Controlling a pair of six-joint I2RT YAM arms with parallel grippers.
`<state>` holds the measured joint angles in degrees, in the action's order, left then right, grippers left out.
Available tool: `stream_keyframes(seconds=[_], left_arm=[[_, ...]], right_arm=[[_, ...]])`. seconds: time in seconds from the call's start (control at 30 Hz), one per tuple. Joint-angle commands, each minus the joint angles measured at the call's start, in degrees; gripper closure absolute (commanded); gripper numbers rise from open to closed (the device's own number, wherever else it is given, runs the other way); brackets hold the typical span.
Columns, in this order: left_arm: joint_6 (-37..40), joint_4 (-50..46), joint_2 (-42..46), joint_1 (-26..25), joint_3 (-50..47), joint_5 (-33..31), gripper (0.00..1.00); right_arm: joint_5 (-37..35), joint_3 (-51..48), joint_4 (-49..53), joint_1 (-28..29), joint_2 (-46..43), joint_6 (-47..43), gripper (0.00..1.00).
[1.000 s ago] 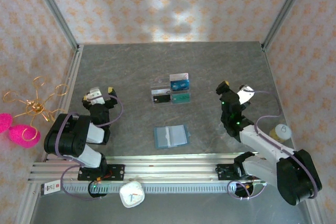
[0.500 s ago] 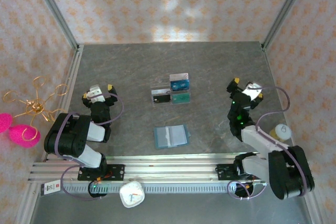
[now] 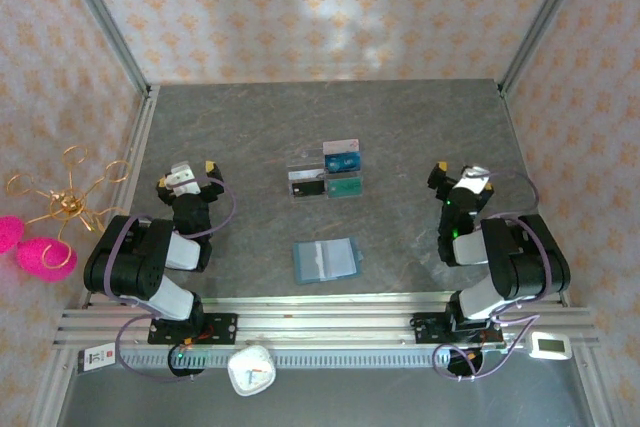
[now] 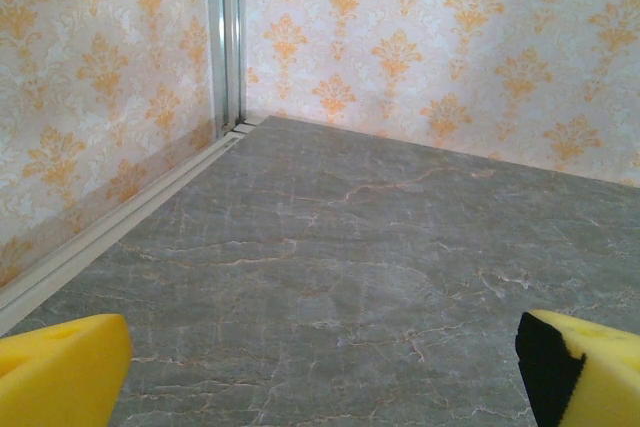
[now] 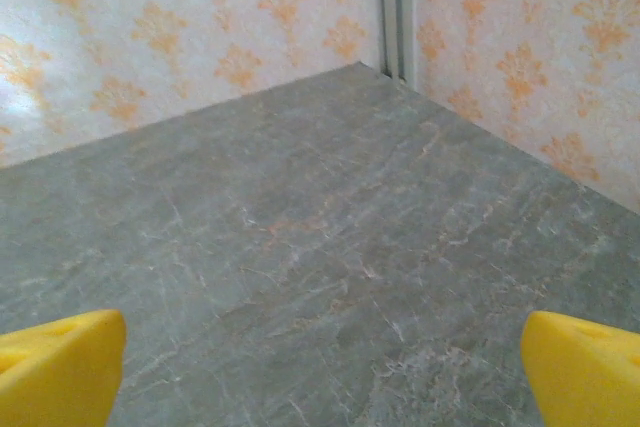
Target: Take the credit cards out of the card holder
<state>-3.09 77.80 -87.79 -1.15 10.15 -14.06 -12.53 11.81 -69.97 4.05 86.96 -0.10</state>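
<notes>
One grey marbled table (image 3: 250, 127) carries everything. The left arm (image 3: 140, 267) and the right arm (image 3: 510, 267) sit folded at its near corners. The card holder (image 3: 326, 260) lies flat and open between them, close to the near edge, its long axis running left to right with a slight tilt. Its pale sleeves look empty, though it is too small to be sure.

Farther out, at mid-table, stands a clear tray (image 3: 303, 173). With it are the silvery grey card (image 3: 340, 145), the bright blue card (image 3: 343, 161), a teal-green card (image 3: 346, 186) and a black card (image 3: 307, 188). Whether each sits in a compartment or just beside the tray cannot be told.

The left gripper (image 3: 186, 176) and the right gripper (image 3: 458, 179) both stand wide apart with nothing between their yellow pads (image 4: 60, 367), each over bare table. The holder lies inward of and nearer than both, at much the same distance from each. The task looks finished; any leftover card would call for a swing inward and back toward the bases.
</notes>
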Motion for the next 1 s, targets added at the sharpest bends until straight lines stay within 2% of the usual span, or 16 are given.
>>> stream_keyframes(seconds=[0.0,0.03,0.1,0.97], left_arm=[[0.11,0.42,-0.34,-0.52,0.92,-0.87,0.01],[0.11,0.45,-0.37,-0.52,0.93,-0.82,0.01],[0.07,0.42,-0.36,-0.52,0.93,-0.87,0.01],[0.2,0.18,-0.37,-0.61,1.1,-0.83,0.01]], right_arm=[[2.96,0.67,-1.67,-0.59,-0.11,0.12,0.0],[2.7,0.13,-4.4,-0.63,0.95,-0.04,0.0],[2.69,0.77,-1.58,-0.63,0.04,0.16,0.0],[2.9,0.22,-2.99,-0.63,0.08,-0.03,0.0]])
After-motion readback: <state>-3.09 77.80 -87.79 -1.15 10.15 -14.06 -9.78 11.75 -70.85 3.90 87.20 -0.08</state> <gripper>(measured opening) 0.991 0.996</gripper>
